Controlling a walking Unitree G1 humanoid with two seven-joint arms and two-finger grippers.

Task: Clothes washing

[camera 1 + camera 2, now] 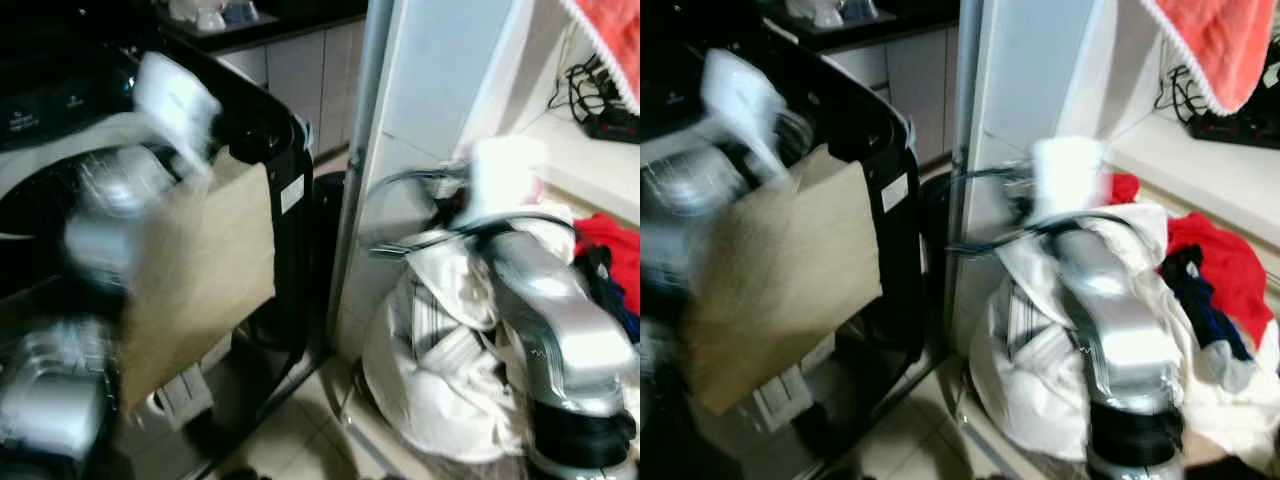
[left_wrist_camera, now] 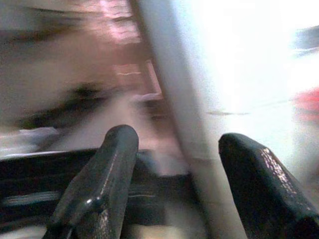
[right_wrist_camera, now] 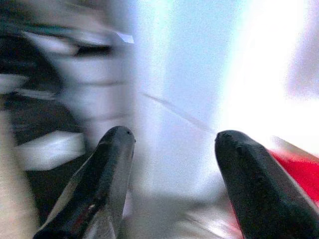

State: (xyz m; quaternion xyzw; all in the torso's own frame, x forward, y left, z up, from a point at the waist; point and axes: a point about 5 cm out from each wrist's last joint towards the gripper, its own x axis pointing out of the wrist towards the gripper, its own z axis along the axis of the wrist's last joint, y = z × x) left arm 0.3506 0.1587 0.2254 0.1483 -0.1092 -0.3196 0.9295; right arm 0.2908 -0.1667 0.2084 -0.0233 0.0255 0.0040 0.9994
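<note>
Both pincers are released and carry nothing: the left pincer (image 2: 172, 184) and the right pincer (image 3: 172, 184) each show two black fingers spread wide, with heavy blur in every view. The washing machine (image 1: 60, 110) stands on the left, a tan cardboard sheet (image 1: 195, 270) leaning against its black side, while the white laundry heap (image 1: 440, 350) and red garment (image 1: 1225, 265) lie right, beyond a white partition (image 1: 400, 150). My worry is that a hurried arm clips the partition or cardboard, or snags the grey cable (image 1: 440, 230) looping over the heap.

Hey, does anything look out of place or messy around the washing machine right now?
Yes. A tan cardboard sheet leans against the black washing machine's edge, outside it. To the right, white laundry and a red garment lie heaped in a loose pile.
</note>
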